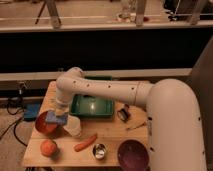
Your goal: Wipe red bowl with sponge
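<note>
The red bowl (44, 125) sits near the left edge of the wooden table (115, 147). The light blue sponge (56, 118) lies over the bowl's right part, under the end of my white arm. My gripper (60, 111) points down onto the sponge and is shut on it. The arm hides part of the bowl's right rim.
A green tray (92, 106) lies behind the bowl. A white cup (73, 126), a carrot (85, 142), an orange fruit (48, 147), a small metal cup (99, 150) and a dark maroon bowl (133, 153) stand at the front. A dark block (123, 114) lies to the right.
</note>
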You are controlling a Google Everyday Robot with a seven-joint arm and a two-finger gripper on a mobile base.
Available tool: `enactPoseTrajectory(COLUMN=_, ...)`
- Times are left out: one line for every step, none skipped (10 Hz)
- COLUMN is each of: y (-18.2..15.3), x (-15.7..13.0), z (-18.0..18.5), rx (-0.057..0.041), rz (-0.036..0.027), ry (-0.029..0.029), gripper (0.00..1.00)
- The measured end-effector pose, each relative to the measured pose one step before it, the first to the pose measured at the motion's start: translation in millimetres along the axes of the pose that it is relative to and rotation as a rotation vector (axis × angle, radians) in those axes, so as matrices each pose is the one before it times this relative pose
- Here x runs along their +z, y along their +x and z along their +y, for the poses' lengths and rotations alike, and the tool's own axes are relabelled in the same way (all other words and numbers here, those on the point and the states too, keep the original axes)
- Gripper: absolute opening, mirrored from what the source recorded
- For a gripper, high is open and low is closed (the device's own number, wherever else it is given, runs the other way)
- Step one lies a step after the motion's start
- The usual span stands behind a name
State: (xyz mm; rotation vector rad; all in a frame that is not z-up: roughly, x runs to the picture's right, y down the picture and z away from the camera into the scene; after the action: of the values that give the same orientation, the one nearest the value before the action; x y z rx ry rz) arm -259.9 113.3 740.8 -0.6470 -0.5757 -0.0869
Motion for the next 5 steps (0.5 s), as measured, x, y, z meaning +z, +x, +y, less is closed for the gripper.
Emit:
enactPoseTrajectory(y=-9.73, x=-12.6, z=-2.78, rx=-0.00779, rz=-0.00505, ry=0.01995, gripper=0.0)
enactPoseTrajectory(y=-9.41, x=-10.59, z=-2.96, rx=-0.00747, rz=-0.00731, ry=0.01454, gripper=0.0)
enactPoseTrajectory(y=-13.76, x=-12.56, z=-6.18, rx=-0.01336, rz=-0.00818, ry=0.01905, gripper=0.0)
enactPoseTrajectory(y=-11.14, x=-2.91, z=-4.52, rx=-0.01763, rz=-0.00409, ry=0.0063, gripper=0.0)
enactPoseTrajectory(y=-7.78, x=0.51, z=-2.7, rx=-0.01327, rz=-0.00349, ry=-0.00088, gripper=0.0)
